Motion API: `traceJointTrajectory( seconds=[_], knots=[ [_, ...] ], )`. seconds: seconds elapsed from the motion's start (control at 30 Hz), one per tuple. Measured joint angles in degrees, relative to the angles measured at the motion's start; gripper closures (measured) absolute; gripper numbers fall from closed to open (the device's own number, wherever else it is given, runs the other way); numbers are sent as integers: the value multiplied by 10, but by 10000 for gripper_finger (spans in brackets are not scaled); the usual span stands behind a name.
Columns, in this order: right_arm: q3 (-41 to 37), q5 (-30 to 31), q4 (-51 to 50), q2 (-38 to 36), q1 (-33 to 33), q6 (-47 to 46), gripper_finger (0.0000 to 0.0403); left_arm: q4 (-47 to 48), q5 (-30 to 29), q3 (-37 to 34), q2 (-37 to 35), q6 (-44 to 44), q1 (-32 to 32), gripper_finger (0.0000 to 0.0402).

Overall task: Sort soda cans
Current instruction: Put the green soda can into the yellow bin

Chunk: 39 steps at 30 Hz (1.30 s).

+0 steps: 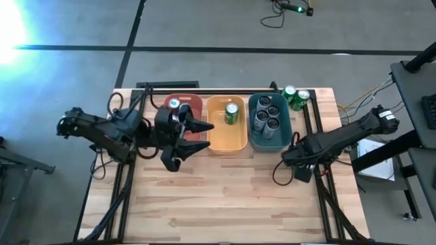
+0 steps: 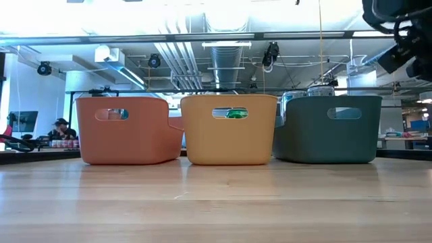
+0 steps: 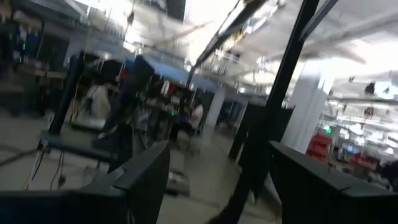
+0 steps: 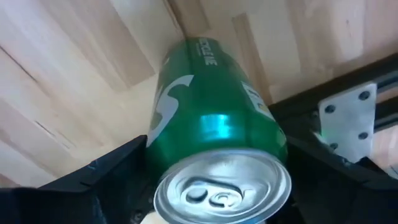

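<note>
Right end effector (image 4: 211, 186) gripping a green can (image 4: 214, 130) over the counter (image 1: 225, 190), left end effector (image 1: 194, 136) spread wide over the red bin (image 1: 194, 102).

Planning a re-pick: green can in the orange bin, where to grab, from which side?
From straight above. The green can stands upright, silver top up, alone in the orange bin, whose walls block side approaches. Close the jaws on its round side wall near the top; the room around it looks enough.
</note>
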<state>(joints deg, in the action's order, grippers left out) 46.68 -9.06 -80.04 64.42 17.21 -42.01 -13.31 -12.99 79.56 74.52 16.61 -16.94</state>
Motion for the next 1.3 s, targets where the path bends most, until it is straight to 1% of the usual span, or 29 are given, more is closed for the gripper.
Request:
traceJointTrajectory(
  seconds=[0.17, 0.23, 0.33, 0.47, 0.7, 0.77, 0.87, 0.93, 1.0, 1.13, 1.23, 1.3],
  knots=[
    [8, -35, 7, 44, 6, 0, 76, 136, 0, 70, -1, 6, -4, 150],
    [15, -39, 20, 60, 11, -3, 72, 169, 0, 91, -1, 5, -7, 150],
    [38, -36, 66, 89, 21, 0, 62, 201, -1, 105, -2, 5, -8, 150],
    [62, -51, 86, 117, 42, 7, 55, 237, -33, 105, -12, 6, -9, 150],
    [75, -70, 128, 187, 78, -4, 45, 279, -46, 85, -43, 23, -10, 150],
    [82, -82, 134, 206, 88, -7, 48, 281, -48, 73, -56, 23, -10, 150],
    [108, -85, 125, 222, 101, -9, 68, 280, -60, 57, -80, 11, -16, 150],
    [138, -92, 117, 233, 106, -8, 88, 281, -81, 41, -99, 4, -18, 150],
    [186, -93, 90, 244, 109, 1, 103, 285, -102, 20, -123, 4, -18, 150],
    [305, -86, 3, 275, 101, 27, 103, 289, -132, -30, -179, 4, -18, 150],
    [415, -85, -28, 311, 75, 53, 103, 288, -159, -71, -219, 4, -18, 150],
    [496, -83, -48, 341, 51, 77, 103, 288, -164, -96, -244, 10, -18, 150]
  ],
)
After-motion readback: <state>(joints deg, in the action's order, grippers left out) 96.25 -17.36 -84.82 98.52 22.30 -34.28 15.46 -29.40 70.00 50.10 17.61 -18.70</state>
